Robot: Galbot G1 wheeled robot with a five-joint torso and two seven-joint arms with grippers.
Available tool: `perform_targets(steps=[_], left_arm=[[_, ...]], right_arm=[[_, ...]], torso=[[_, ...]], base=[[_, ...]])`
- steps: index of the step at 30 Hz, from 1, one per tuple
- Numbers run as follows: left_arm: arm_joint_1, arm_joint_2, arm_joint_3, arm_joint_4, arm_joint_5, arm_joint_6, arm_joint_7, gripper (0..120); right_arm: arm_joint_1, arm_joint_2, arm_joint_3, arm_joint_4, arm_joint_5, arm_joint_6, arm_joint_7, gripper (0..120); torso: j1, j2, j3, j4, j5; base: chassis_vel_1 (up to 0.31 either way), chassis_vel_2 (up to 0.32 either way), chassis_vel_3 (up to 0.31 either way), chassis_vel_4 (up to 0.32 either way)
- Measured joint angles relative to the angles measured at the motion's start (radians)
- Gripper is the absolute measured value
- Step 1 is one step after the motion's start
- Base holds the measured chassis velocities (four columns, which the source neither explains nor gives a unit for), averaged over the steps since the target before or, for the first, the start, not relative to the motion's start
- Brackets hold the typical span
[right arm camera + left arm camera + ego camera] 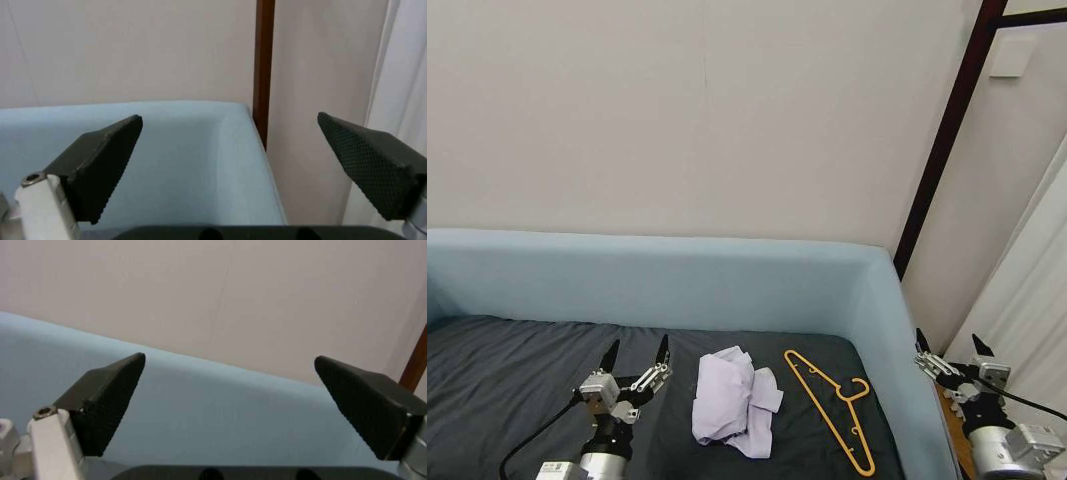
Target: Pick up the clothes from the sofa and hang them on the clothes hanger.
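Head view: the left gripper (639, 350) hovers over the dark seat of the sofa (677, 285), fingers wide apart, holding nothing. The crumpled pale clothes (732, 400) lie just beside those fingers, on their right. The orange hanger (827, 405) lies past the clothes, toward the right gripper (948, 345) — also spread and empty, out beyond the sofa's arm. Left wrist view: the fingers (110, 400) point at the sofa's blue back, not the clothes, so I think the gripper should tip down first and grab a thick fold. Right wrist view: the fingers (100, 165) frame the sofa's corner — nothing between them.
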Motion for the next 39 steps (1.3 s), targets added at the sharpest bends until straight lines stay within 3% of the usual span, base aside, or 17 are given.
perform_targets(steps=[5, 8, 16, 19, 25, 39], left_arm=[[0.001, 0.002, -0.010, 0.028, -0.003, -0.026, 0.042, 100], [-0.007, 0.001, -0.012, 0.061, -0.014, -0.069, 0.101, 100], [-0.032, 0.005, -0.003, 0.065, -0.013, -0.032, 0.058, 100], [-0.038, 0.008, 0.003, 0.054, -0.015, -0.014, 0.040, 100], [-0.049, 0.027, 0.006, 0.040, -0.011, 0.014, 0.033, 100], [-0.036, 0.045, -0.028, 0.060, 0.038, 0.038, 0.060, 100]], right_arm=[[-0.001, 0.018, -0.021, 0.012, -0.029, -0.025, 0.008, 100], [0.000, 0.033, -0.026, -0.020, -0.162, 0.015, -0.013, 100], [-0.018, 0.037, -0.025, 0.014, -0.205, 0.007, -0.014, 100], [-0.018, 0.038, -0.026, 0.018, -0.173, 0.010, -0.032, 100], [-0.010, 0.045, -0.039, 0.050, 0.031, -0.031, -0.047, 100], [0.040, 0.018, -0.092, 0.018, 0.119, -0.073, -0.040, 100]], torso=[[0.000, 0.000, 0.000, 0.0000, -0.0001], [0.000, 0.000, 0.000, -0.0001, 0.0000], [0.000, 0.000, 0.000, -0.0002, -0.0002], [0.000, 0.000, 0.000, -0.0001, -0.0001], [0.000, 0.000, 0.000, 0.0000, -0.0001], [0.000, 0.000, 0.000, -0.0003, -0.0001]], base=[[0.000, 0.000, 0.000, 0.000], [0.000, 0.000, 0.000, 0.000], [0.000, 0.000, 0.000, 0.000], [0.000, 0.000, 0.000, 0.000], [0.000, 0.000, 0.000, 0.000], [0.000, 0.000, 0.000, 0.000]])
